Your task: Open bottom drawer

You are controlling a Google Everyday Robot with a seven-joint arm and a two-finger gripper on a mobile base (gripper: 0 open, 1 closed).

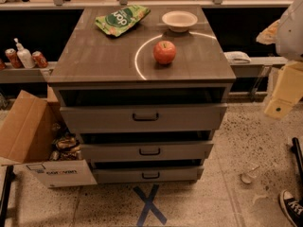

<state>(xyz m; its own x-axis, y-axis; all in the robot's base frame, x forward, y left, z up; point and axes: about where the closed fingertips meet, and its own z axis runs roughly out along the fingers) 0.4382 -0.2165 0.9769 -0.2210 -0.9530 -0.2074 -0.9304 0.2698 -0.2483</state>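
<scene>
A grey cabinet with three drawers stands in the middle of the camera view. The bottom drawer has the shortest, narrowest front and a small black bar handle. It stands pulled out slightly, with a dark gap above its front. The middle drawer and the top drawer also stand slightly out. My gripper hangs at the right edge as a pale beige part under the white arm, well above and to the right of the bottom drawer, touching nothing.
An apple, a white bowl and a green chip bag lie on the cabinet top. An open cardboard box stands left of the drawers. A blue tape X marks the floor in front. A shoe shows at bottom right.
</scene>
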